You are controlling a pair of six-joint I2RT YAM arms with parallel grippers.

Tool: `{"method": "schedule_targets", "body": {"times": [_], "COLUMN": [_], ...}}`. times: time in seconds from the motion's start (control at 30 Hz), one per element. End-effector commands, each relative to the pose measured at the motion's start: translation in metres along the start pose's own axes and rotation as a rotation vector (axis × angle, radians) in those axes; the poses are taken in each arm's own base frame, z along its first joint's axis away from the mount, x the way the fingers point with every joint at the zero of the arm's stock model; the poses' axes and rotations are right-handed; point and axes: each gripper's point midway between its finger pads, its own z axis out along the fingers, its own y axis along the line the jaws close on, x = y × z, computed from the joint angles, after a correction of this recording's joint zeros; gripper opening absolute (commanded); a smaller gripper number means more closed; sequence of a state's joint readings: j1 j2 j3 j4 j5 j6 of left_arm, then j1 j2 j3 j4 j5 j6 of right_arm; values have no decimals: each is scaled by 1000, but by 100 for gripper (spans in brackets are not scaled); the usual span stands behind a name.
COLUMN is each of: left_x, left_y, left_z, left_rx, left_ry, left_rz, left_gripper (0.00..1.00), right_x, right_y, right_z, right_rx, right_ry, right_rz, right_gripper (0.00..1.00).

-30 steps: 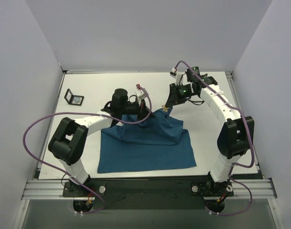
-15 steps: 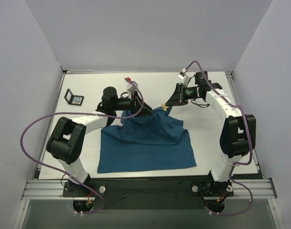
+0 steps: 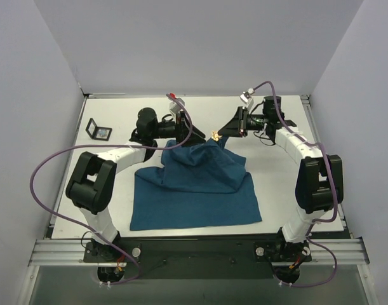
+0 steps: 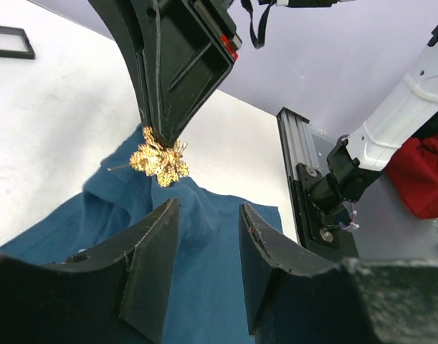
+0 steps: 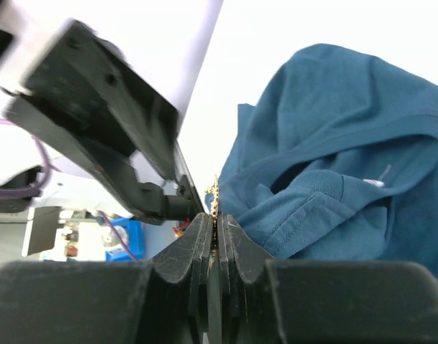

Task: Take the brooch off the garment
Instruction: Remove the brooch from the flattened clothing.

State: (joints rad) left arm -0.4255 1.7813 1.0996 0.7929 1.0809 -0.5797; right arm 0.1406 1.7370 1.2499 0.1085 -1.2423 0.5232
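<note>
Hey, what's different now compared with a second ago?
The left gripper let go of the garment, opened and lifted off it. The right gripper, shut on the brooch, carried it farther from the arm bases with the cloth's peak. The garment's near half and the small black frame stayed put.

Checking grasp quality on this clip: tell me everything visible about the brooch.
The brooch is a tiny gold-coloured ornament, metallic-looking, with an irregular flower-like cluster of petals and a thin pin-like stem at one side. The right end effector is shut on its upper edge. Its lower edge meets a raised peak of the teal garment; whether the pin passes through the cloth cannot be told. The left end effector stands open nearby, not touching it.
</note>
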Motion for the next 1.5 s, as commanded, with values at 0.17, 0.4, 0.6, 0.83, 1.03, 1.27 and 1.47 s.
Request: {"method": "schedule_targets", "body": {"times": [0.17, 0.4, 0.6, 0.83, 1.03, 1.27, 1.47], "left_x": [-2, -9, -15, -14, -3, -1, -6], "left_y": [-18, -20, -22, -16, -7, 2, 10], "left_z": [17, 19, 21, 22, 20, 22, 26], "left_rx": [126, 133, 157, 145, 105, 80, 66], "left_ry": [-51, -81, -111, -110, -89, -90, -103], "left_rz": [-71, -83, -98, -114, -123, -136, -140], "left_gripper": [47, 46, 46, 46, 46, 46, 46], "right_x": [-25, -23, -12, -11, -14, -14, -12], "right_y": [58, 57, 40, 42, 47, 53, 54], "right_z": [-11, -12, -9, -9, -11, -13, -12], "right_rx": [-237, -236, -146, -140, -136, -153, -159], "right_ry": [-86, -84, -57, -58, -69, -75, -70], "right_rz": [-57, -59, -65, -81, -93, -99, -101], "right_gripper": [0, 0, 0, 0, 0, 0, 0]}}
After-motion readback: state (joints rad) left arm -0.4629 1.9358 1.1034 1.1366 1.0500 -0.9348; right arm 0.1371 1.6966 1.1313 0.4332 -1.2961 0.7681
